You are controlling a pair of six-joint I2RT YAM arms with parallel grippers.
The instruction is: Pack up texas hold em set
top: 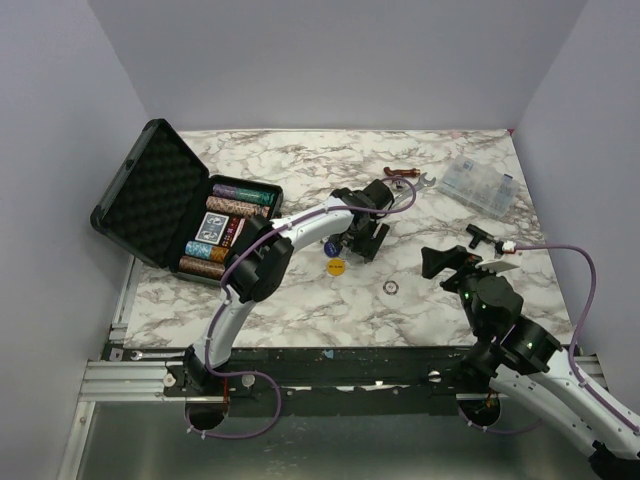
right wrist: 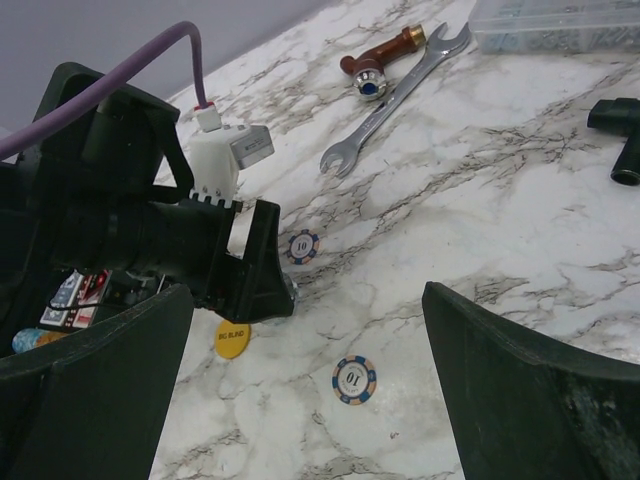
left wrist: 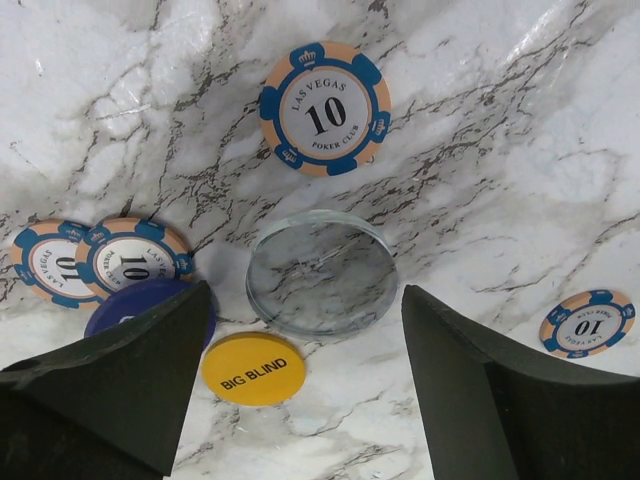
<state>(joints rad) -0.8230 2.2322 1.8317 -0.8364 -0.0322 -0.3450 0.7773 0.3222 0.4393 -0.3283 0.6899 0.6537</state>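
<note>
Our left tool [left wrist: 308, 300] hung wide over the clear disc [left wrist: 320, 270], so we judged a square descent onto its rim best.

Top external camera: mounted high behind the arm bases, facing down and forward. It takes in the whole marble table [top: 300, 310], from the open briefcase [top: 150, 195] at the left to the wrench [top: 420, 181] at the far side.

Left wrist camera: very close to the tabletop, facing almost straight down between its own fingers [left wrist: 110, 390], with the yellow disc [left wrist: 253, 368] low in frame.

Right wrist camera: farther off and low, angled across the table towards the left arm [right wrist: 120, 230].

All three views share the yellow disc. The right wrist and top views also share the wrench.
</note>
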